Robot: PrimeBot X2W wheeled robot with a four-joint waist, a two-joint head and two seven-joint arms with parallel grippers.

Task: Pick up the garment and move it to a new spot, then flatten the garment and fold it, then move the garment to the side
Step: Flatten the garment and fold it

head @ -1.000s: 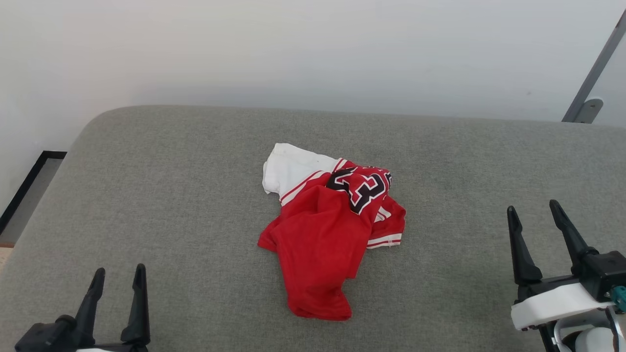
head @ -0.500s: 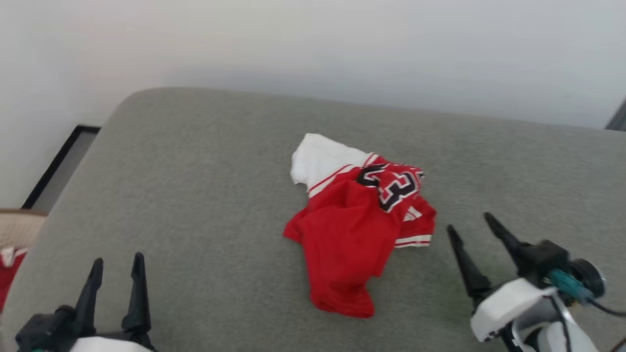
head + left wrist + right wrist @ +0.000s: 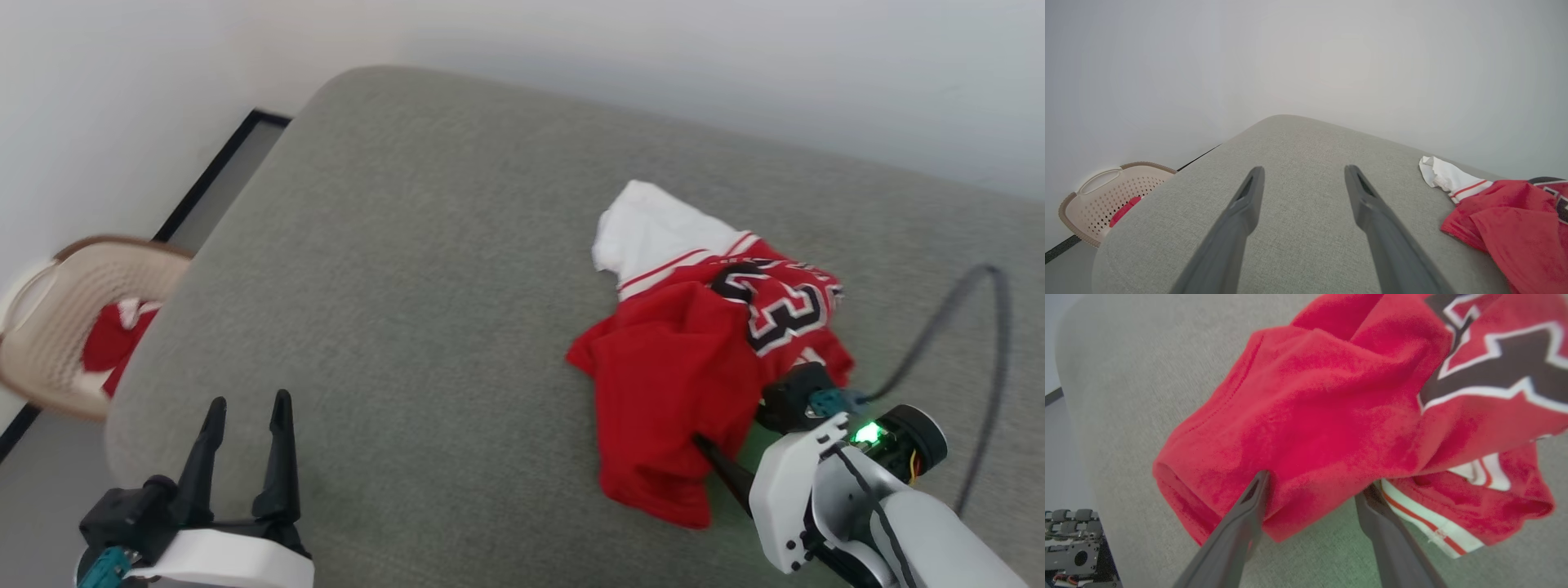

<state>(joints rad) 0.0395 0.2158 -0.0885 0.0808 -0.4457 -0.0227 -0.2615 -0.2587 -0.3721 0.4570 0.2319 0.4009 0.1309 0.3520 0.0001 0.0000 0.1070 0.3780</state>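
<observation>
The red jersey (image 3: 1511,220) is cut off by the left wrist view's right edge; the basket (image 3: 1090,204) is half hidden by the cushion (image 3: 1302,204).

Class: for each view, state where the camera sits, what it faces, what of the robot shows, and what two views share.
Head view: on the head, facing down at cushion and garment; left gripper and right forearm show.
Left wrist view: along its open fingers, over the cushion toward the wall.
Right wrist view: along the right gripper, open astride the garment.
Head and left wrist share the basket.
</observation>
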